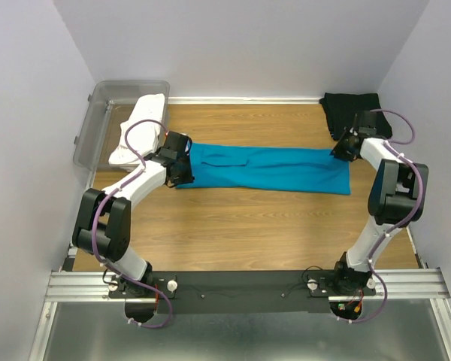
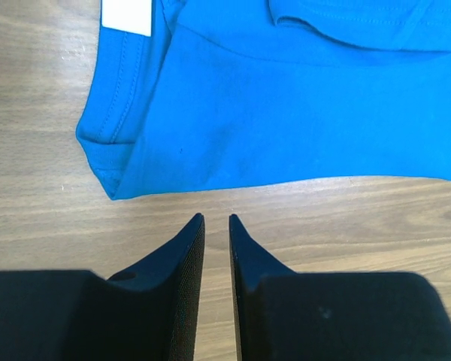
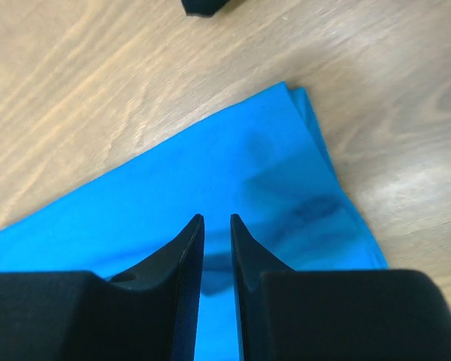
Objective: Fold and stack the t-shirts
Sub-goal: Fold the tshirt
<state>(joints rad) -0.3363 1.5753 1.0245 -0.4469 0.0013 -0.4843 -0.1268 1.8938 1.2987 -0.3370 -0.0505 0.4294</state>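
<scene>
Only wrist views show narrow slits, left hand (image 2: pixel 214 219) beside teal t-shirt (image 2: pixel 286 113), right hand (image 3: pixel 216 219) above.

Overhead feed comes through bright and even for me: soft diffuse light, pale walls with a faint lilac cast, only weak soft-edged shadows on the wooden table (image 1: pixel 248 226). The black shirt (image 1: pixel 347 109) reads as a flat dark patch. Left wrist view is crisp, and I can pick out stitching on the teal shirt (image 2: pixel 286 113). The left gripper (image 2: pixel 216 219) is near-black. Right wrist feed looks softer, with a smudgy shadow on the cloth ahead of the right gripper (image 3: pixel 216 219) and pale glare on the wood at upper right.
</scene>
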